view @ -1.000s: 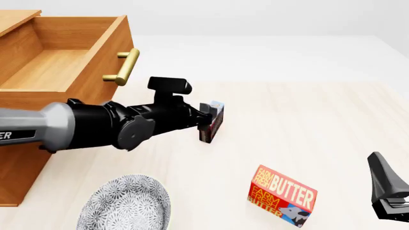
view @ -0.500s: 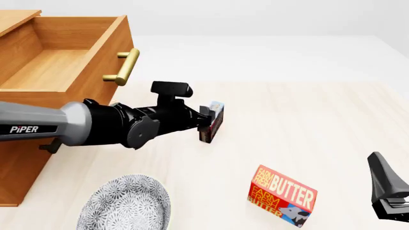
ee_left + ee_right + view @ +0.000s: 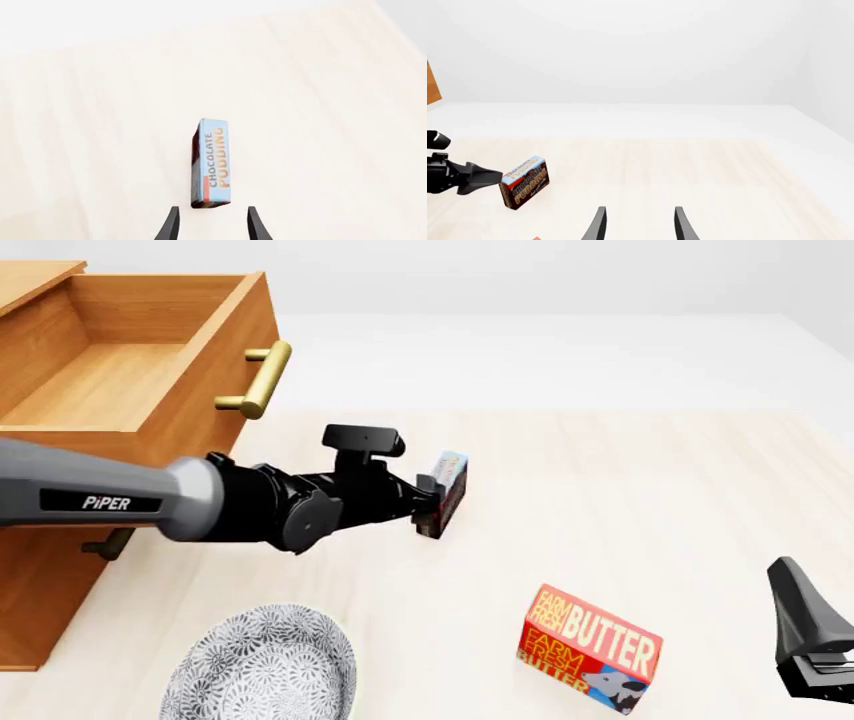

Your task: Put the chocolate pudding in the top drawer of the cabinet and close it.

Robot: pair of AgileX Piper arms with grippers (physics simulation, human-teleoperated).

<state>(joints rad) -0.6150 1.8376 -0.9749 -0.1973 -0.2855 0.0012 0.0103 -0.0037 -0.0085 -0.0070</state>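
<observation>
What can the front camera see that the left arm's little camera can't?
Only the front view shows the cabinet, its open top drawer, a patterned plate, the butter box and the right gripper. Only the left wrist view shows the words on the chocolate pudding and the left gripper open, just short of it. Both show the pudding standing on the table.

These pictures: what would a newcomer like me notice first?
Probably the left arm's gripper, reaching across mid-table with its open fingers just short of the chocolate pudding, a small box standing on edge. Behind it at far left, the cabinet has its top drawer pulled wide open. A red butter box lies nearer the camera.
</observation>
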